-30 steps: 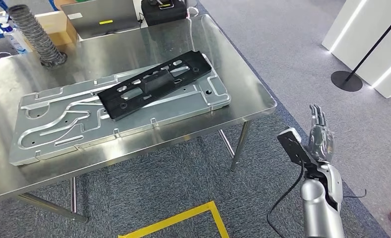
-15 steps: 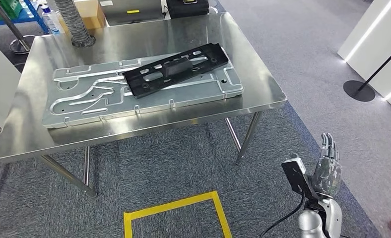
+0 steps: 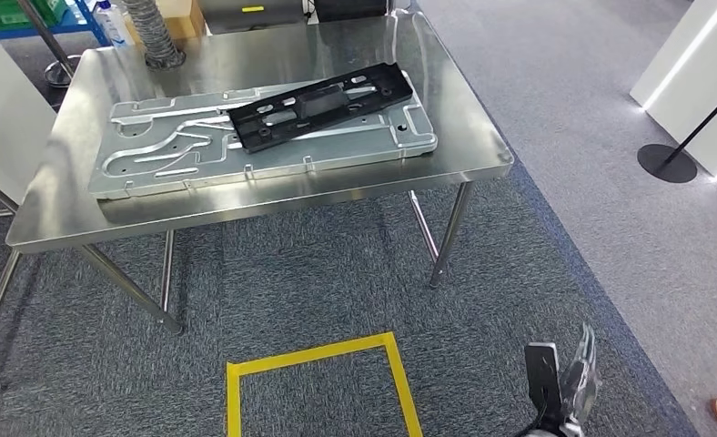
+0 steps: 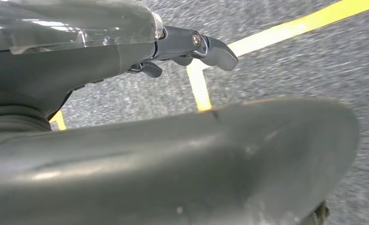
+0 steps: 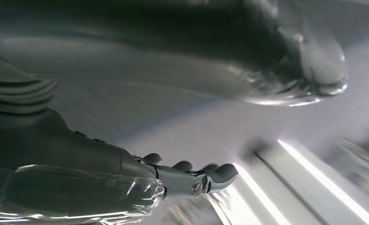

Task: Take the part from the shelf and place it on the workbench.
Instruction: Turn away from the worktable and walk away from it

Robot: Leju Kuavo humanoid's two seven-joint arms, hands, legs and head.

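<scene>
Hands hang empty and loose-fingered, right hand (image 3: 575, 382) low, left hand (image 4: 126, 51) over carpet, while the long black slotted plastic panel (image 3: 323, 102) lies well ahead on the steel surface (image 3: 273, 205), looking stiff, light, best gripped by its long edges.

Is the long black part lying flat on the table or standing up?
Lying flat. The black part rests lengthwise on top of the grey metal plate, which sits on the steel workbench.

Yellow tape square (image 3: 318, 387) on grey carpet (image 3: 318, 282); round black stand base (image 3: 666, 162); ribbed grey hose (image 3: 153, 35) at rear
</scene>
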